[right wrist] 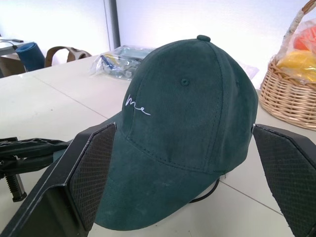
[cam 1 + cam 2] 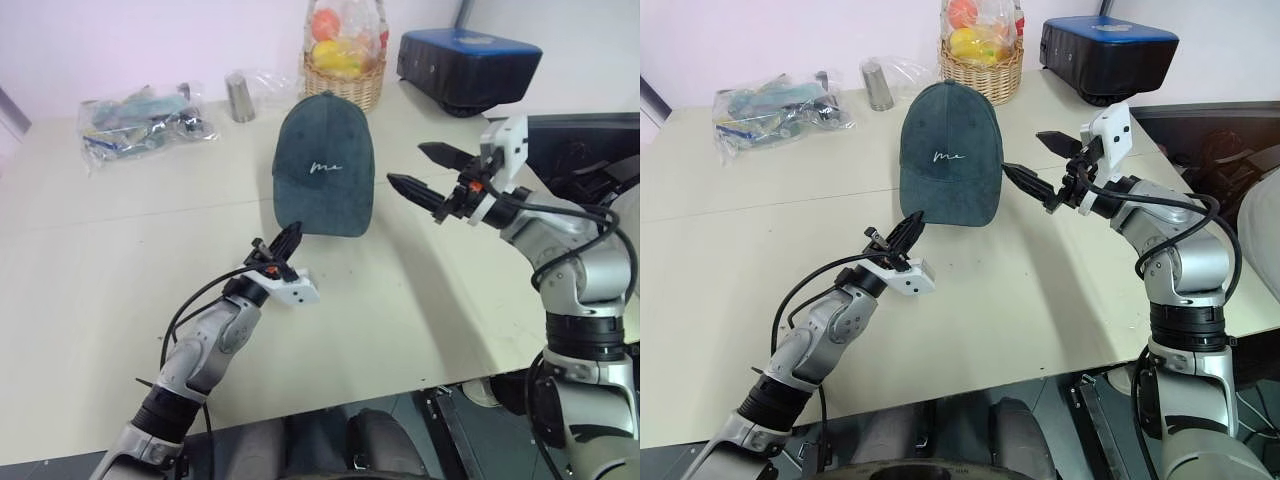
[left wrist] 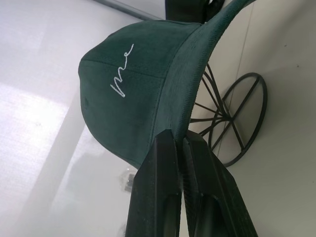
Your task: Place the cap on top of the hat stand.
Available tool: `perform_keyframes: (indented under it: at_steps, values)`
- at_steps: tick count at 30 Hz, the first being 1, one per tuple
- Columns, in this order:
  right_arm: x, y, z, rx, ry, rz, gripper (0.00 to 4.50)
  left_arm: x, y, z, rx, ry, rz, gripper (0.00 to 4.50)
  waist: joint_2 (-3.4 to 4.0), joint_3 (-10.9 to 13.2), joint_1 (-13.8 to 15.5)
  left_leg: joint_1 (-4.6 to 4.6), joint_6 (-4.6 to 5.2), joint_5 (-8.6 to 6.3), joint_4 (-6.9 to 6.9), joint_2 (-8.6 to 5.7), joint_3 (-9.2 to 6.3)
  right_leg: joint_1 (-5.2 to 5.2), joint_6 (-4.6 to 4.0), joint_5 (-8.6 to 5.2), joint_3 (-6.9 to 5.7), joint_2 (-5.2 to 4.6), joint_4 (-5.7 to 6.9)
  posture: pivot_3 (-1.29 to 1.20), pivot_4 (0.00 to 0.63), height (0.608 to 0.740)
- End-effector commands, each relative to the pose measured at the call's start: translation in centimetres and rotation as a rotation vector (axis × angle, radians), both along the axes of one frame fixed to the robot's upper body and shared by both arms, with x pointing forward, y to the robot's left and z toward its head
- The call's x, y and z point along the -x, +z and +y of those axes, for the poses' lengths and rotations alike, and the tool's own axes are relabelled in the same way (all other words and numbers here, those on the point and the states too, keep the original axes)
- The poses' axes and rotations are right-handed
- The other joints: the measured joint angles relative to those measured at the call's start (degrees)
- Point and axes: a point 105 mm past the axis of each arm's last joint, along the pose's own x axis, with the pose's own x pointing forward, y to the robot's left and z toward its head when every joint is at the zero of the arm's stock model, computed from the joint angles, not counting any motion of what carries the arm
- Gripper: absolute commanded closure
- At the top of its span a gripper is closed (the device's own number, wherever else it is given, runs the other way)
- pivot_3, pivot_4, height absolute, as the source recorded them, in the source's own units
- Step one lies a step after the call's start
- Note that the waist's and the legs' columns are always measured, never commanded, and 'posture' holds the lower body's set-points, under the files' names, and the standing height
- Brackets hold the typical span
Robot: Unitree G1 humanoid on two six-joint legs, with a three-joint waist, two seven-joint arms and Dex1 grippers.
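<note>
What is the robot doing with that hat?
The cap already sits on the wire hat stand on the table. The left pincer is shut, pinching the edge of the brim. The right pincer hangs open beside the cap, touching nothing.

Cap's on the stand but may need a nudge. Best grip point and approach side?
Probably the brim's front edge, from the robot's side: the cap sits on the hat stand with its brim jutting out thin, free above the table. The left gripper is already shut there.
</note>
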Motion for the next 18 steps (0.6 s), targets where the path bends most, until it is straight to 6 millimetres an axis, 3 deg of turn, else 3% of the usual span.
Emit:
perform_keyframes:
  at_steps: [1,18]
  values:
    - [0.50,1.55,0.19,0.011,0.011,-0.067,0.00,0.72,-0.91,-1.67,-0.027,-0.090,0.038,4.48,0.00,0.0,0.0,0.00,0.00,0.00,0.00,0.00,0.00,0.00,0.00,0.00,0.00,0.00,0.00,0.00,0.150,0.740]
    - [0.51,1.71,0.32,0.016,0.013,-0.073,0.00,1.04,-1.05,-1.84,-0.036,-0.121,0.060,4.48,0.00,0.0,0.0,0.00,0.00,0.00,0.00,-0.01,-0.01,0.02,0.00,0.00,-0.01,-0.01,-0.01,0.00,0.150,0.740]
